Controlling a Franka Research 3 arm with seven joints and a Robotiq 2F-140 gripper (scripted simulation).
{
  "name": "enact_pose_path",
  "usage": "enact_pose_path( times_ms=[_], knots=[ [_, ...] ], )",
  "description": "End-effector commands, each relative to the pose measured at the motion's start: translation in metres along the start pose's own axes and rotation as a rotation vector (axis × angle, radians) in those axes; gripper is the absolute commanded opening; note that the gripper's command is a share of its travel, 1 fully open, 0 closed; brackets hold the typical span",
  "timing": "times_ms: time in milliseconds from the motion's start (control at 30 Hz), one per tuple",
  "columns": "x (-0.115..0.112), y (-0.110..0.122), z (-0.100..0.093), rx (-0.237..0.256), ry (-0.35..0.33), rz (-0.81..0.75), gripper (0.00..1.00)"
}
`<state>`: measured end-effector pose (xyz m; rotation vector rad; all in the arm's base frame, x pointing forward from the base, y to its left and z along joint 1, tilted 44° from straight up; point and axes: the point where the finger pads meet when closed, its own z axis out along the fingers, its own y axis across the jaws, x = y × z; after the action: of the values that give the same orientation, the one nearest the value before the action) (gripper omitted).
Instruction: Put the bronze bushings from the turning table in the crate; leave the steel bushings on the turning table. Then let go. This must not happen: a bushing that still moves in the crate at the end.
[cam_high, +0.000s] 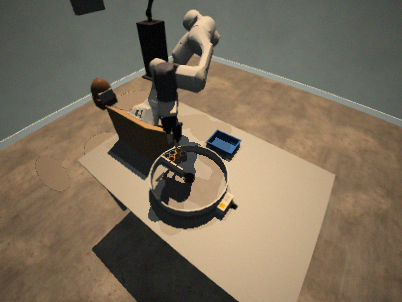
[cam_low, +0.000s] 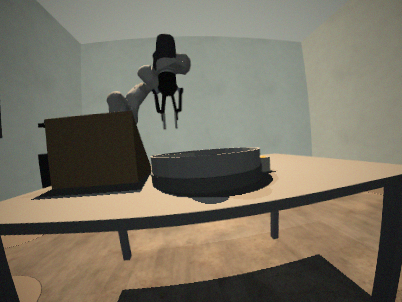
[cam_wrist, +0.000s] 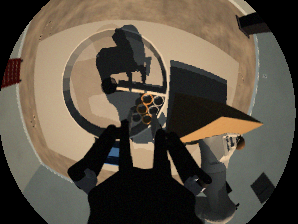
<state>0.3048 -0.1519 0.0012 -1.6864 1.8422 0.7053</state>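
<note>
Bronze bushings (cam_high: 174, 154) clustered at turning table (cam_high: 218, 167) rim; tool (cam_low: 170, 121) poised well above, partly parted, grasping nothing, ready to descend.

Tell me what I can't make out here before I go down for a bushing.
- Bushings: top view, too small to sort bronze from steel.
- Turntable floor: exterior view, hidden by its wall.
- Crate inside: top view, too small.
- Gripper: empty, partly open.

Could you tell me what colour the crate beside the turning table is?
Blue; the crate shows best in the top view.
</note>
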Motion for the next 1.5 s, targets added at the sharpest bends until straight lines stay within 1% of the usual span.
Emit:
enact_pose_path(
  times_ms=[0,133,433,500,533,1000,1067,1100,1467],
  knots=[
    [-0.002,-0.001,0.004,0.002,0.001,0.065,0.28],
    [-0.01,-0.003,0.016,0.002,0.001,0.209,0.28],
    [-0.018,-0.005,0.027,0.002,0.001,0.349,0.28],
    [-0.018,-0.005,0.027,0.002,0.001,0.349,0.28],
    [-0.02,-0.006,0.03,0.002,0.001,0.391,0.28],
    [-0.033,-0.01,0.048,0.003,0.001,0.609,0.28],
    [-0.033,-0.01,0.048,0.003,0.001,0.609,0.28],
    [-0.035,-0.01,0.051,0.003,0.001,0.65,0.28],
    [-0.045,-0.013,0.064,0.003,0.001,0.818,0.28]
  ],
)
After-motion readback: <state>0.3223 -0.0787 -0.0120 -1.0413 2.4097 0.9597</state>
